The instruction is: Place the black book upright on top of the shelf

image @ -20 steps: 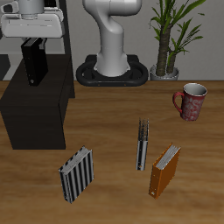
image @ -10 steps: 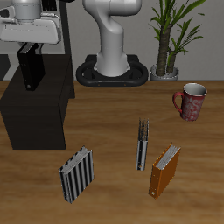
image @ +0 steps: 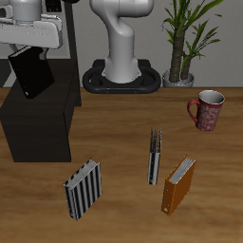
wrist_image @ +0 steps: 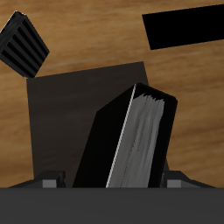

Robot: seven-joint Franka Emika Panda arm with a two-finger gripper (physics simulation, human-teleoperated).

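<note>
The black book (image: 30,74) stands tilted on the flat top of the black shelf (image: 38,119), its upper end leaning over toward the shelf's outer side. My gripper (image: 33,47) hangs right above it, jaws spread wide, with the book's upper end still between the fingers but loose. In the wrist view the book (wrist_image: 122,140) leans across the gap, grey page edges showing, and the fingertips (wrist_image: 54,178) stand apart from its sides. The dark shelf top (wrist_image: 66,109) lies beneath it.
A grey striped book (image: 83,188) (wrist_image: 22,44), a thin grey book (image: 155,157) and an orange-brown book (image: 177,184) stand on the wooden table near its front. A red patterned mug (image: 207,109) and a potted plant (image: 185,43) stand farther back.
The book has gone from upright to tilted on the shelf top. The gripper has stayed nearly in place above it, shifting slightly sideways.
</note>
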